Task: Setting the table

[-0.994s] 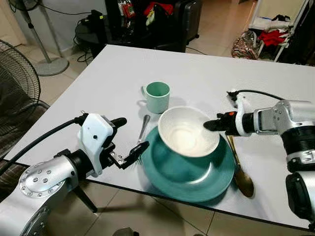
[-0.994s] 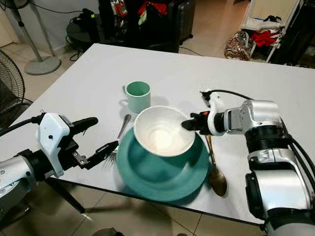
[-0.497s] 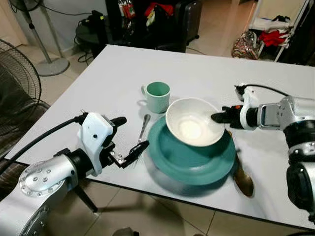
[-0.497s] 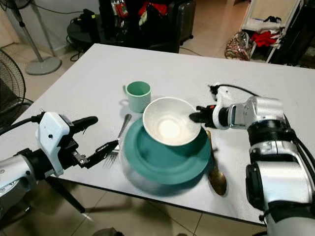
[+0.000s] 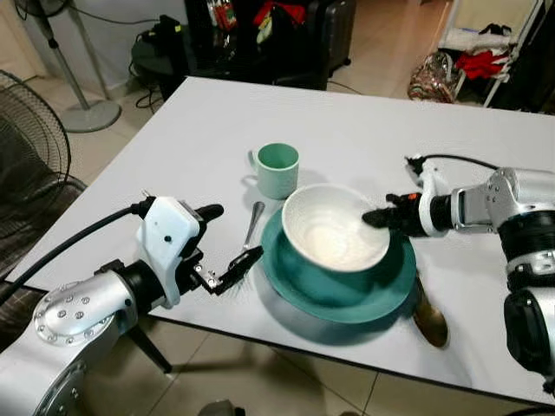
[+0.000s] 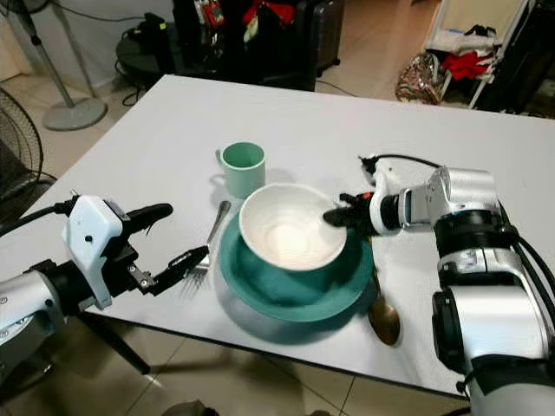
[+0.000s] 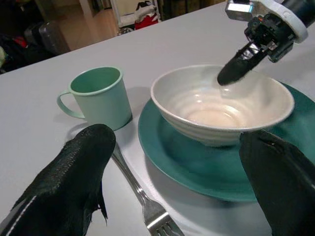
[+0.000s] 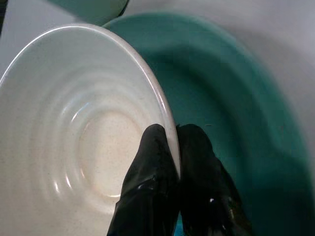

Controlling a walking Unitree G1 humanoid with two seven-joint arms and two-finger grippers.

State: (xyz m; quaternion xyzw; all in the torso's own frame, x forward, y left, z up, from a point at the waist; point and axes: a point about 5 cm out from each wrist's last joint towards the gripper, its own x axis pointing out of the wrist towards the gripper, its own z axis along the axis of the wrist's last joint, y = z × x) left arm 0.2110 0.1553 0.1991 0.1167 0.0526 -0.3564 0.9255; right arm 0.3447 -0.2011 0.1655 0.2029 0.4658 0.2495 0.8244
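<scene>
The white ribbed ceramic bowl (image 5: 335, 227) sits tilted on the round teal plate (image 5: 340, 299); stiff, glazed, breakable, best held at its rim. The right pincer (image 8: 176, 147) clamps that rim. The left pincer (image 7: 172, 187) hovers apart above the surface (image 5: 191, 139).

On the desk (image 5: 173, 147) before me I counted one white bowl (image 5: 334, 227), one teal plate (image 5: 342, 290) under it, one green mug (image 5: 277, 169), one fork (image 5: 251, 230) and one spoon (image 5: 429, 319). That made five pieces of tableware. I had two pincers out: my left pincer (image 5: 227, 245) and my right pincer (image 5: 376, 217). Beyond the desk stood two fans (image 5: 30, 156).
</scene>
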